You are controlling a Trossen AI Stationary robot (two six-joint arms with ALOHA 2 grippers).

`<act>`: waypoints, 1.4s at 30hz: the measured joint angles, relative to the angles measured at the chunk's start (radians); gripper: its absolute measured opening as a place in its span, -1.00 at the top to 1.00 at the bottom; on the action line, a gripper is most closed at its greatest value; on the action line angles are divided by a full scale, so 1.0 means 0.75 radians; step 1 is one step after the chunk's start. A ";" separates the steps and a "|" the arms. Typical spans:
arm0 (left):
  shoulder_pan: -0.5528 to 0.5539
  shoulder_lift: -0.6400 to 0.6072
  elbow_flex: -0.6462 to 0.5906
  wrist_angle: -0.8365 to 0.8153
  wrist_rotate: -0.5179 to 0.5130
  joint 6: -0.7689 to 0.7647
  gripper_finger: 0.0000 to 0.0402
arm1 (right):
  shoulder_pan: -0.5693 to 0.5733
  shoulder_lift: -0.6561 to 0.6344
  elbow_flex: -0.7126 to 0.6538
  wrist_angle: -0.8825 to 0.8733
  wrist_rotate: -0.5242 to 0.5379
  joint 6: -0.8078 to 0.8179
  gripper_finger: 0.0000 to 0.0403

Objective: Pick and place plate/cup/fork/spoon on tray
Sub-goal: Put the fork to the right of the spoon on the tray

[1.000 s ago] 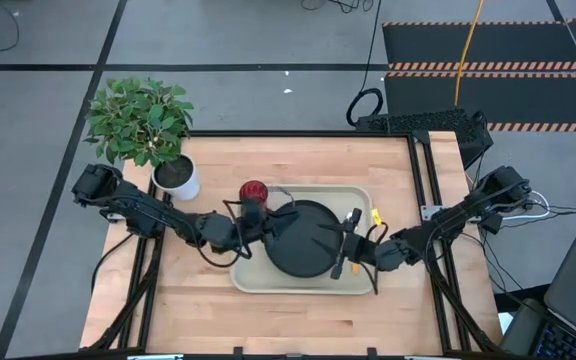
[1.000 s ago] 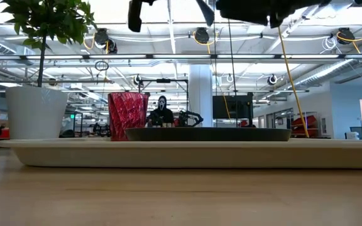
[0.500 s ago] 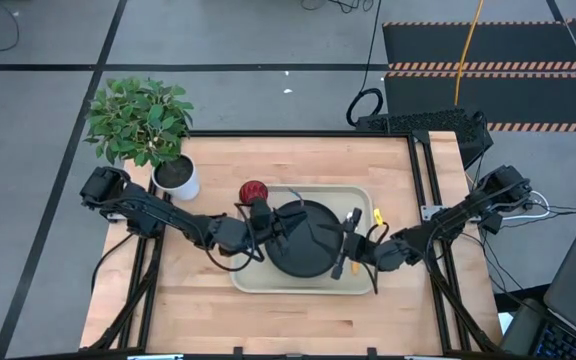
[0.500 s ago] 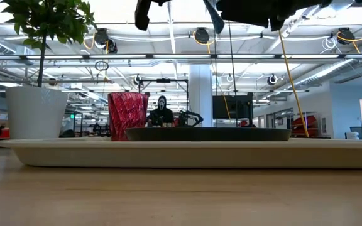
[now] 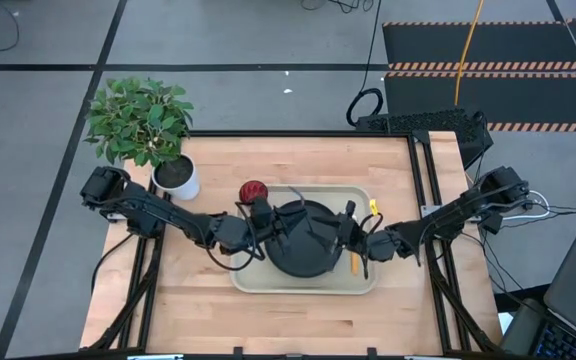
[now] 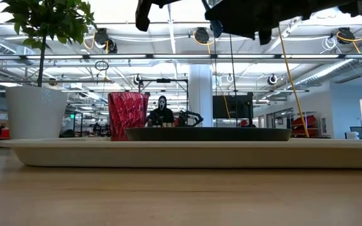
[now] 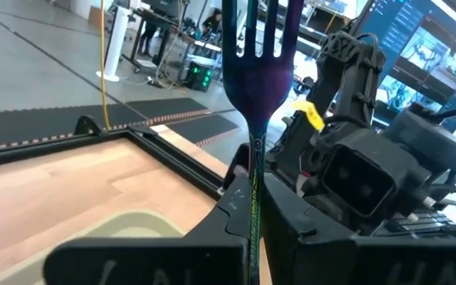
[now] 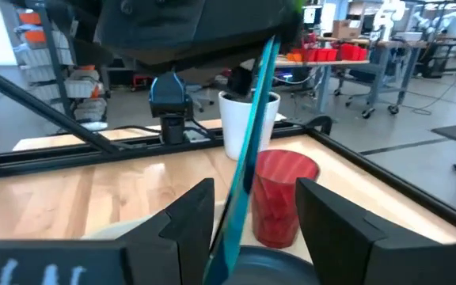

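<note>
- Left hand (image 7: 252,241) is clamped on the fork (image 7: 256,75) above the plate (image 5: 303,258) — long axis points towards the right hand (image 8: 248,226).
- Right hand's fingers stand apart, either side of the handle.

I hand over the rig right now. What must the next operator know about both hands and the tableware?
Left hand: above the plate, shut on the fork.
Right hand: open, its fingers on either side of the fork's handle, not gripping.
The plate lies on the tray; the spoon lies on the tray beside it.
The cup stands at the tray's far-left corner; whether it is inside the rim is unclear.
Left to do: put down the fork and check the cup.
</note>
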 joint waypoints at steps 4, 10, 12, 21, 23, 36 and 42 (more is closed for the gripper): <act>0.015 0.000 0.000 -0.022 0.003 0.075 0.95 | -0.029 0.026 -0.001 0.006 -0.006 -0.003 0.16; 0.027 0.000 0.000 -0.080 -0.003 0.063 0.95 | -0.059 0.026 -0.001 -0.007 0.083 -0.119 0.16; 0.028 0.000 0.000 -0.082 -0.011 0.070 0.95 | -0.074 0.026 -0.001 -0.007 0.090 -0.172 0.17; 0.040 0.000 -0.001 -0.083 -0.005 0.072 0.95 | -0.136 0.026 -0.001 -0.005 0.090 -0.181 0.50; 0.041 0.000 -0.001 -0.082 0.010 0.072 0.96 | -0.147 0.026 -0.001 -0.015 0.082 -0.185 0.60; 0.038 -0.002 -0.001 -0.100 0.060 0.143 0.96 | -0.163 0.026 -0.002 -0.038 0.059 -0.223 1.00; 0.053 -0.003 0.000 -0.136 0.070 0.215 0.93 | -0.163 0.023 -0.003 -0.040 0.063 -0.278 1.00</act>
